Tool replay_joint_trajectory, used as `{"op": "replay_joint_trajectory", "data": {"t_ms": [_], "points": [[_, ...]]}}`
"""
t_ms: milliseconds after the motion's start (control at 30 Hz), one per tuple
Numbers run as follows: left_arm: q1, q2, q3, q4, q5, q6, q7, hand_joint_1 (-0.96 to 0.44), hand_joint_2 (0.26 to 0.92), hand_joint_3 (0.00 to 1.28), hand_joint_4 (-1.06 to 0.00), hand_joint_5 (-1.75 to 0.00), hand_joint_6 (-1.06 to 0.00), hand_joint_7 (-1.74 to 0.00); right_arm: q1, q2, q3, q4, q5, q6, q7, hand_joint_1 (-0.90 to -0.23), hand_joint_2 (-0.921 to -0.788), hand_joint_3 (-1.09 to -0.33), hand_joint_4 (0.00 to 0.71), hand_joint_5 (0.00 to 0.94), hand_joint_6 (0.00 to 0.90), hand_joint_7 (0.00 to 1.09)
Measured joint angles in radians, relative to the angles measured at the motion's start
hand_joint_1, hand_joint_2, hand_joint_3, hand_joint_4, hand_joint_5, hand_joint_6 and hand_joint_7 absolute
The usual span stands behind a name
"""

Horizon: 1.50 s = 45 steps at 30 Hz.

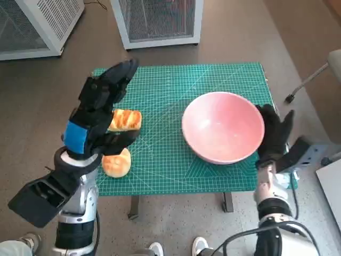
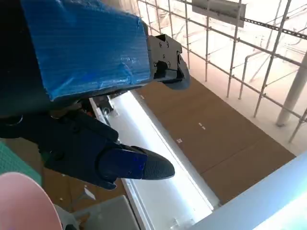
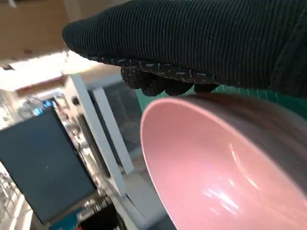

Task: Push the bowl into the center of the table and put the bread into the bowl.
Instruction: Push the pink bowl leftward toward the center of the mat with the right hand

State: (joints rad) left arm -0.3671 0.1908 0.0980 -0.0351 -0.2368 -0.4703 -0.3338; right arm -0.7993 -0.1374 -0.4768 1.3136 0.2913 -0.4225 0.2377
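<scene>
- The place looked like a robotics lab.
- A green cutting mat [image 1: 176, 133] covered the small table.
- White perforated cabinets [image 1: 157, 21] stood on brown floor.

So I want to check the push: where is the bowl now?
Head view: the bowl sits on the mat's right half, the right hand against its outer side.

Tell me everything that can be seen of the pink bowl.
The pink bowl is round, deep and smooth, with a glossy look like plastic or glazed ware. It is empty and stands upright on the green cutting mat, towards the table's right side. The gloved right hand is against its outer right wall. The two pieces of bread lie apart from it, to its left.
</scene>
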Motion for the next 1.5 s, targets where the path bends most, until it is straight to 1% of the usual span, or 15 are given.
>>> {"op": "replay_joint_trajectory", "data": {"t_ms": [133, 233, 367, 467, 567, 767, 1033, 1167, 1300, 1500], "points": [[0.018, 0.004, 0.004, -0.02, -0.001, 0.002, -0.001, -0.54, 0.921, 0.23, -0.3, -0.01, -0.18, -0.44, -0.019, 0.019, 0.004, 0.002, -0.005, 0.008, 0.0, -0.56, -0.921, -0.651, 0.276, 0.011, 0.137, 0.46], [0.03, 0.007, 0.011, -0.03, -0.001, 0.001, -0.001, -0.54, 0.921, 0.23, -0.31, 0.0, -0.2, -0.39, -0.031, 0.03, 0.012, 0.005, -0.021, 0.017, -0.003, -0.568, -0.921, -0.654, 0.285, 0.014, 0.148, 0.46], [0.051, 0.013, 0.025, -0.037, -0.001, 0.001, -0.001, -0.56, 0.921, 0.23, -0.31, -0.01, -0.22, -0.35, -0.047, 0.042, 0.025, 0.007, -0.03, 0.027, -0.016, -0.568, -0.921, -0.663, 0.299, 0.019, 0.161, 0.47], [0.07, 0.019, 0.034, -0.051, 0.0, 0.002, 0.0, -0.56, 0.921, 0.23, -0.32, 0.0, -0.25, -0.3, -0.059, 0.05, 0.035, 0.008, -0.046, 0.036, -0.028, -0.569, -0.921, -0.67, 0.299, 0.017, 0.165, 0.47], [0.086, 0.023, 0.041, -0.066, 0.0, 0.002, 0.001, -0.57, 0.921, 0.23, -0.32, 0.0, -0.26, -0.28, -0.071, 0.06, 0.044, 0.009, -0.059, 0.04, -0.034, -0.58, -0.921, -0.674, 0.297, 0.015, 0.161, 0.47], [0.116, 0.03, 0.058, -0.098, 0.0, 0.012, 0.011, -0.57, 0.921, 0.23, -0.33, 0.0, -0.31, -0.19, -0.102, 0.086, 0.053, 0.011, -0.067, 0.055, -0.042, -0.579, -0.921, -0.677, 0.302, 0.014, 0.144, 0.46], [0.155, 0.036, 0.072, -0.141, 0.004, 0.036, 0.037, -0.56, 0.921, 0.23, -0.32, 0.0, -0.33, -0.15, -0.134, 0.115, 0.067, 0.012, -0.097, 0.071, -0.055, -0.574, -0.921, -0.677, 0.325, 0.021, 0.168, 0.46], [0.164, 0.038, 0.075, -0.151, 0.005, 0.043, 0.043, -0.56, 0.921, 0.22, -0.32, 0.0, -0.34, -0.15, -0.139, 0.127, 0.069, 0.014, -0.101, 0.077, -0.055, -0.569, -0.921, -0.673, 0.334, 0.022, 0.179, 0.46], [0.172, 0.04, 0.078, -0.157, 0.005, 0.05, 0.049, -0.56, 0.921, 0.22, -0.32, 0.0, -0.34, -0.14, -0.148, 0.136, 0.072, 0.016, -0.104, 0.085, -0.055, -0.556, -0.921, -0.67, 0.326, 0.015, 0.18, 0.45], [0.176, 0.042, 0.08, -0.157, 0.006, 0.051, 0.05, -0.55, 0.921, 0.22, -0.31, 0.0, -0.35, -0.14, -0.158, 0.136, 0.077, 0.016, -0.109, 0.088, -0.054, -0.553, -0.921, -0.67, 0.317, 0.008, 0.175, 0.44]]}}
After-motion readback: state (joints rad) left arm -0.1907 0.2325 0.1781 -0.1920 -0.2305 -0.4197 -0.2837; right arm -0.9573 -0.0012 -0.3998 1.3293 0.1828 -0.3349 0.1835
